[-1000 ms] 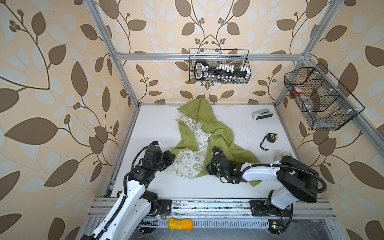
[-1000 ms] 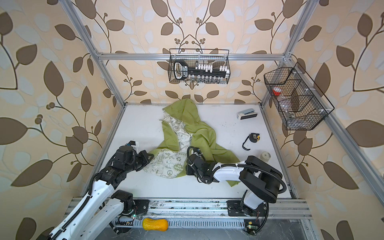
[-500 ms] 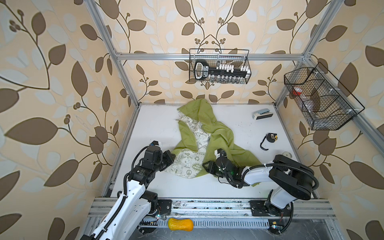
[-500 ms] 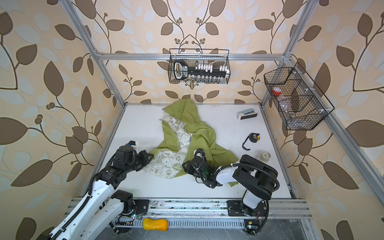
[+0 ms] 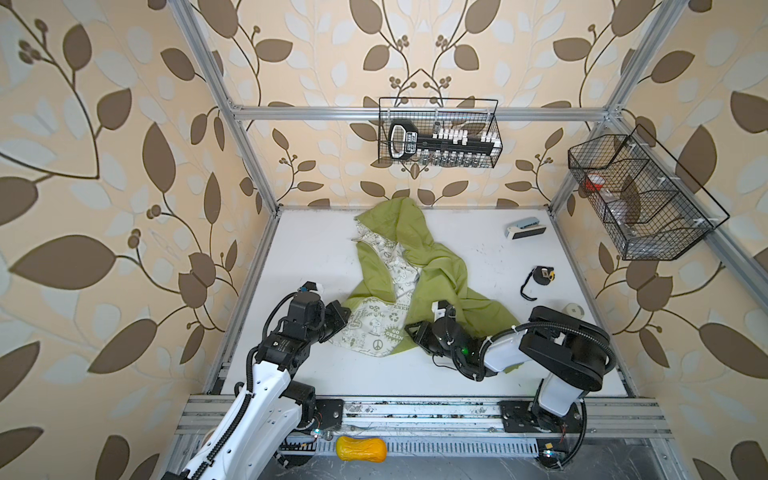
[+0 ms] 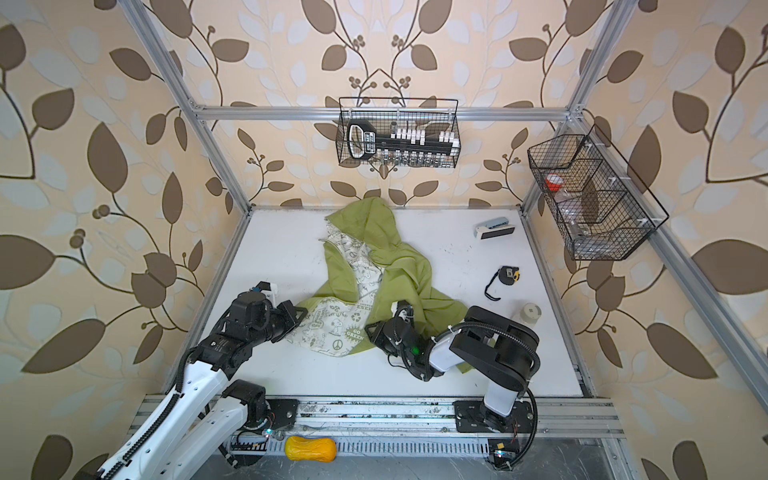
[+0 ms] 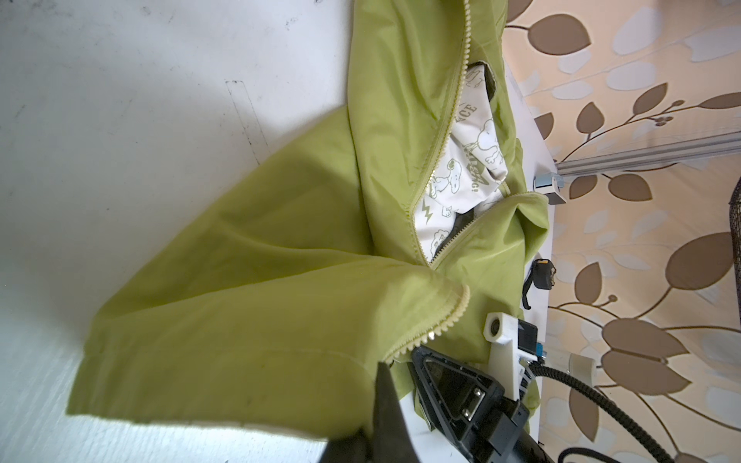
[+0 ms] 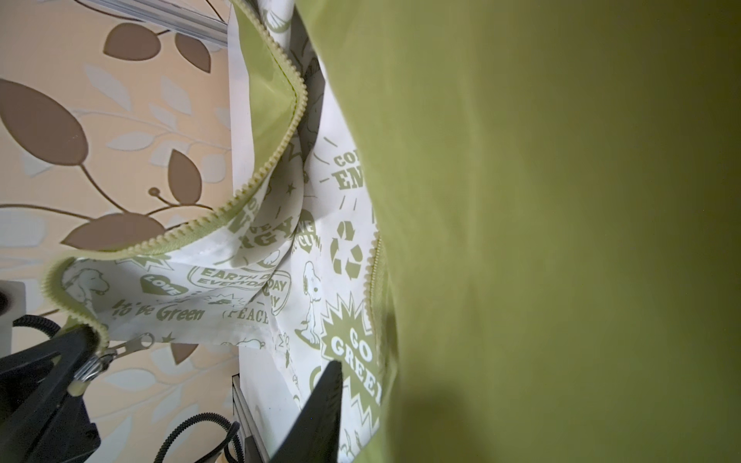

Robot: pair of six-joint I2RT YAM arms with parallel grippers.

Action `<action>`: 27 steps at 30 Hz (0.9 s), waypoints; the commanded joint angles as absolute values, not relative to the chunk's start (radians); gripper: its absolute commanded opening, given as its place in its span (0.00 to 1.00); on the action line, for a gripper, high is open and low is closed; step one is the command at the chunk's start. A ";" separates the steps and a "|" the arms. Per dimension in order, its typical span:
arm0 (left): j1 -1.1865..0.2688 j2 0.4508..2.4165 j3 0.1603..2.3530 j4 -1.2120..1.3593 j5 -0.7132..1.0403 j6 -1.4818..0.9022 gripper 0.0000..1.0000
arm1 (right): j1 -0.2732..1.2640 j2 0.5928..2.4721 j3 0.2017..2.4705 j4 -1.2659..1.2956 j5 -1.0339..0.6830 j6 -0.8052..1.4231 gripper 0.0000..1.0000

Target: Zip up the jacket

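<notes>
**Jacket open on the bench, with a gripper at each lower zip end.**

The jacket is spread at the centre of the frame in both top views. Its hood lies toward the upper edge and its printed lining is exposed, so the zip is wholly undone. At the garment's lower left, the jaws of the left gripper are shut tight on the hem corner beside the slider, judged to hold that end taut. The right gripper, at lower centre, is set against the opposite hem. 1 finger is seen over the lining and the other is hidden by green cloth. How wide its jaws stand, and whether cloth is pinched, cannot be told.
</notes>
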State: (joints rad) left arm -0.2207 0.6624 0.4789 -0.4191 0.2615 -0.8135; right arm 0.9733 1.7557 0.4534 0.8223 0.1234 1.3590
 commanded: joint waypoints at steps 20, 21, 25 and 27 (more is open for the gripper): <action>-0.211 0.644 0.483 -0.421 0.282 -0.805 0.00 | 0.934 1.889 0.508 0.953 0.102 1.390 0.29; -0.211 0.645 0.482 -0.420 0.286 -0.806 0.00 | 0.931 1.898 0.514 0.955 0.100 1.387 0.26; -0.211 0.662 0.487 -0.416 0.288 -0.801 0.00 | 0.922 1.912 0.515 0.970 0.093 1.379 0.13; -0.210 0.676 0.495 -0.410 0.290 -0.798 0.00 | 0.912 1.898 0.505 0.982 0.085 1.367 0.05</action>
State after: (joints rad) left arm -0.2207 0.6643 0.4789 -0.4229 0.2634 -0.8131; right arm 0.9237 1.8908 0.5060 0.9550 0.0986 1.3598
